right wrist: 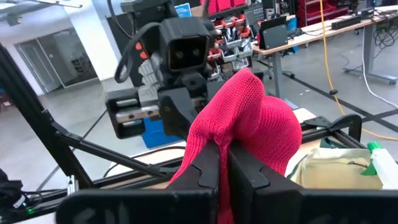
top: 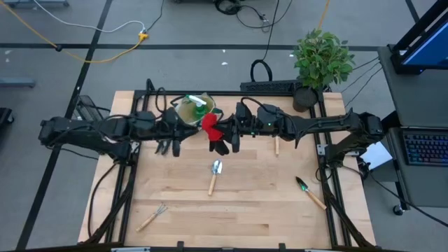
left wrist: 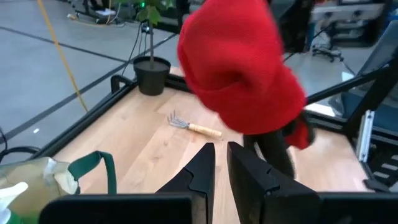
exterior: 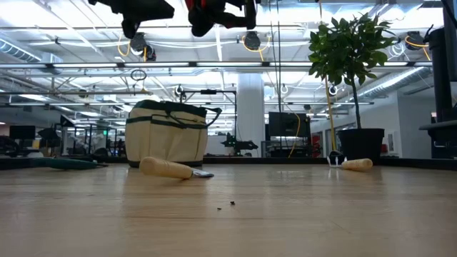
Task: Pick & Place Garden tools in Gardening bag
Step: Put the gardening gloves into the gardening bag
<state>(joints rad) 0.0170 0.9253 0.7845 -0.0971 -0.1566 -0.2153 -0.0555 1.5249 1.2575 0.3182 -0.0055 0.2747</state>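
I have the right gripper [top: 222, 137] up in the air over the back middle of the desk [top: 245, 210], and its fingers are clamped on the red-black gloves [top: 212, 129]; in the right wrist view the red knit [right wrist: 249, 124] is pinched tight between the two dark fingers. The gloves hang just beside the gardening bag [top: 194, 108], which stands at the back of the desk a little left of centre. From the low view the bag [exterior: 168, 134] sits upright on the wood, while both grippers are high above it at the top edge.

My left gripper [top: 170, 145] hovers just in front of the bag, near the gloves. In the left wrist view its fingers [left wrist: 199, 171] stand almost together with only a thin gap and nothing between them, and the red glove [left wrist: 239, 74] fills the space right ahead.

A green spray bottle [top: 198, 104] pokes out of the bag's top. On the desk I see the silver trowel [top: 214, 175] near the middle, the green-bladed trowel [top: 309, 192] toward the front right, the rake [top: 152, 217] at the front left, and another wooden-handled tool [top: 276, 145] lying under the right arm. The potted plant [top: 320, 63] stands at the back right corner.
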